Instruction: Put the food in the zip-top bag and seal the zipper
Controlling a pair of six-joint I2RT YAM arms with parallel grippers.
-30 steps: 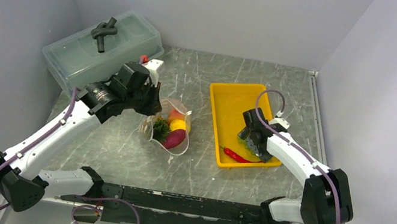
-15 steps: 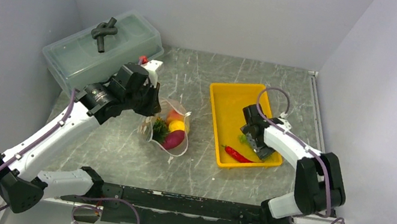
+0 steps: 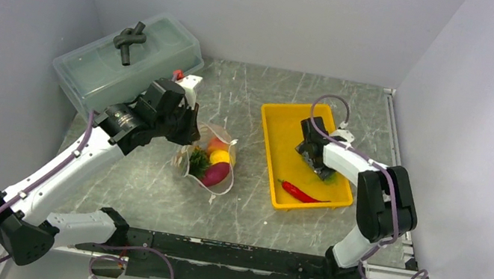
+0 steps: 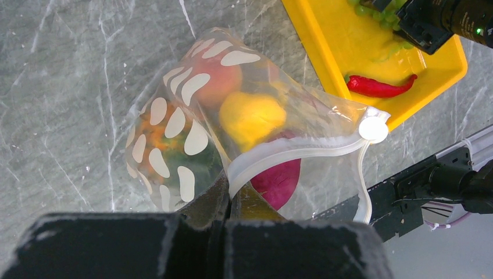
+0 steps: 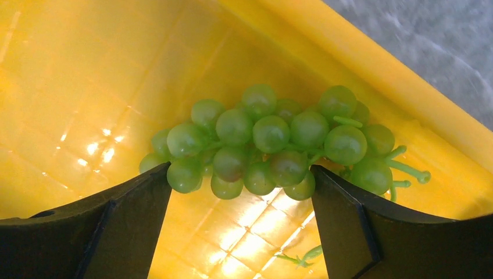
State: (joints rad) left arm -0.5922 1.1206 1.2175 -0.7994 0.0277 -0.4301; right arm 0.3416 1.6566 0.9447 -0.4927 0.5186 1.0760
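While the left tool (image 4: pixel 229 202) is seemingly pinching the dotted bag (image 4: pixel 174 125), the right tool (image 5: pixel 241 174) is gaping around knobbly grapes (image 5: pixel 273 136).

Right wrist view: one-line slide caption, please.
Open right hand straddles the grapes lying in the yellow tray.

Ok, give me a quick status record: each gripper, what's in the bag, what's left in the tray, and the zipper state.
left gripper: shut on the rim of the zip-top bag, right beside the zipper
right gripper: open, one finger on each side of the grape bunch, not closed on it
in bag: peach, yellow fruit, purple piece, pineapple
in yellow tray: grape bunch, red chili
zipper: unsealed, mouth gaping
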